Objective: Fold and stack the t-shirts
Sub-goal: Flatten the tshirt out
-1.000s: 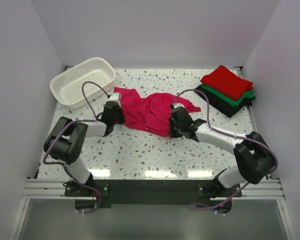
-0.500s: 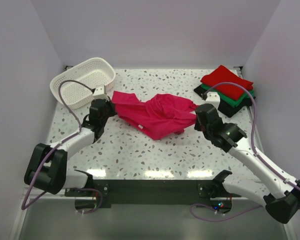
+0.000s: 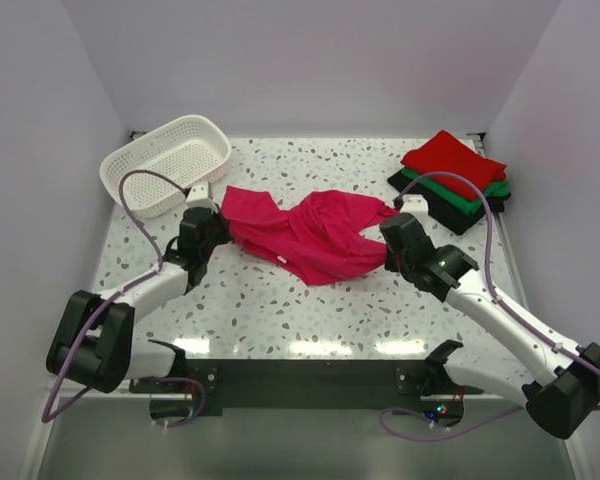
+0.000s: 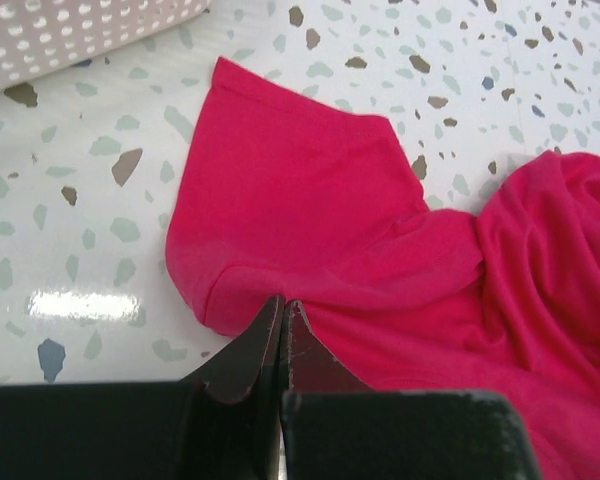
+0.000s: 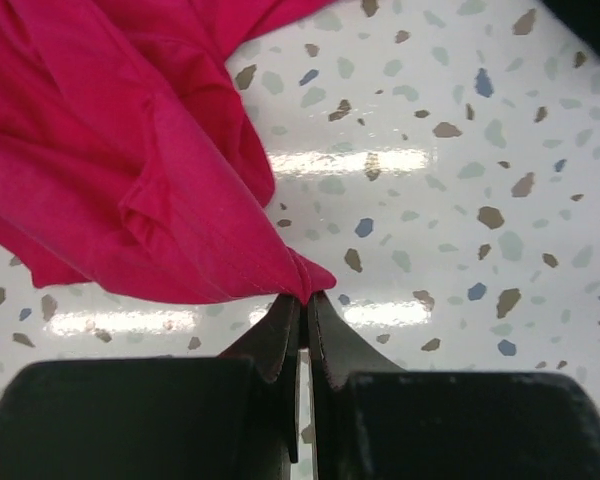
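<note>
**Hidden or unclear.** At left, the left gripper has its jaws pressed together on the near edge of the magenta t-shirt, just below a sleeve lying flat. How much cloth sits between the tips cannot be made out. At centre the shirt is rumpled, so its full outline cannot be traced. At right, the right gripper is clamped on a gathered corner of the same shirt, and the fabric bunches into its tips. In the upper right, a folded red t-shirt covers most of the green t-shirt and the black t-shirt stacked beneath it.

**Surface and room.** A white lattice basket stands in the upper left on a speckled white table, which shows glare along the bottom. Plain pale walls enclose three sides.

**Edges and open room.** The basket is near the left gripper but apart from it. The shirt spans mid-frame between the two grippers. The stack sits just beyond the right gripper. Bare table lies below the shirt.
</note>
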